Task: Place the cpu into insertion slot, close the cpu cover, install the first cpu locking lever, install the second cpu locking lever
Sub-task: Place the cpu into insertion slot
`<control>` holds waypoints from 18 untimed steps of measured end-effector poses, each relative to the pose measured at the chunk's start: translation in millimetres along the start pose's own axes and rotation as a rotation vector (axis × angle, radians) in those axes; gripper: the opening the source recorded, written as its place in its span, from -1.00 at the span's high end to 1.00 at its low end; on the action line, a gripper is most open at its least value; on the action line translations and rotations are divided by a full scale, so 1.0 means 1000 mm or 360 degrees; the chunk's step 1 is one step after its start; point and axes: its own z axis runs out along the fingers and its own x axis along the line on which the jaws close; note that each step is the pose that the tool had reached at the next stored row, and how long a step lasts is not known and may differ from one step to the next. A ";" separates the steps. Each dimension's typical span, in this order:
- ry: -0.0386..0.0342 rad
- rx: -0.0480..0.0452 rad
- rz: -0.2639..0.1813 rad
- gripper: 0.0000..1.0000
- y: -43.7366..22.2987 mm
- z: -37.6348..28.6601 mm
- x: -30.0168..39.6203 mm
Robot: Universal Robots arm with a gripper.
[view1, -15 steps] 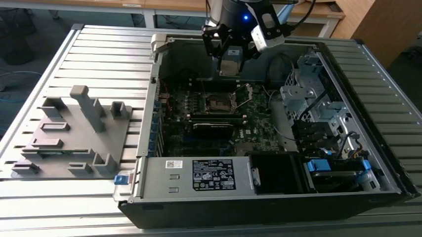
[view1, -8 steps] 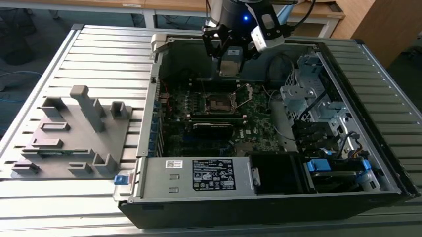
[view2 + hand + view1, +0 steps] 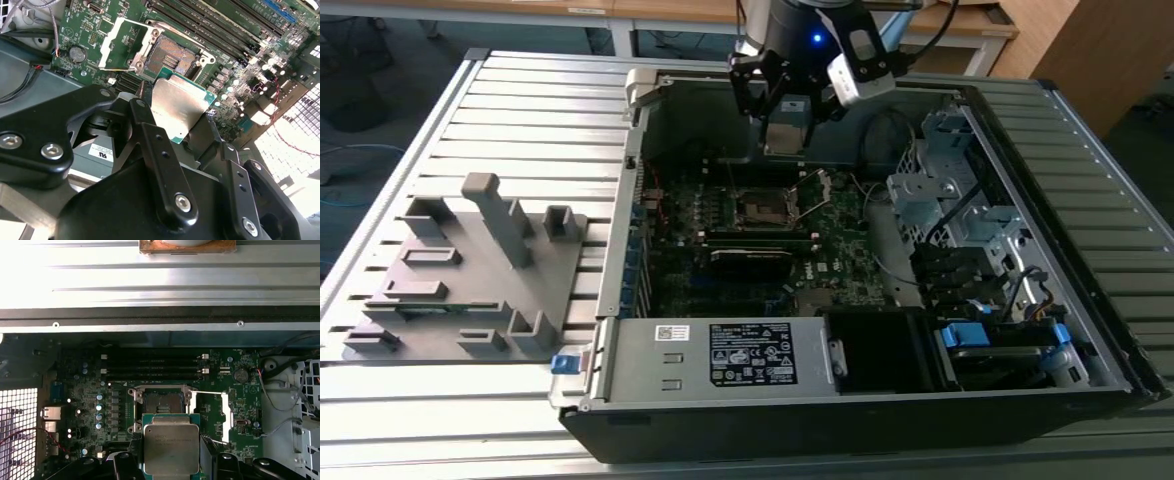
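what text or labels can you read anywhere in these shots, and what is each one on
On the grey box, the large black label: print too small to read.
Beside it, the small white sticker: too small to read.
On the cpu, metal top: faint engraved lines, too blurred to read.
Nothing else is legible.

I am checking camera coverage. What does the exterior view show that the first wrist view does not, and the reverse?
Exterior view: the whole open computer case, the grey fixture tray on the slatted table at the exterior view's left, and the gripper from outside. First wrist view: the coin battery and the flat metal top of the cpu face-on. Both: the cpu gripped above the board, near the empty insertion slot with its cpu cover open.
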 end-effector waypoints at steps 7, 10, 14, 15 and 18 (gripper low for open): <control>0.0000 0.0000 0.0000 -0.08 -0.0005 0.0058 -0.0001; 0.0000 0.0000 0.0000 -0.08 -0.0009 0.0095 -0.0002; 0.0000 0.0000 0.0000 -0.08 -0.0013 0.0139 -0.0003; 0.0000 0.0000 0.0000 -0.08 -0.0014 0.0149 -0.0003; 0.0000 0.0001 0.0000 -0.08 -0.0017 0.0180 -0.0003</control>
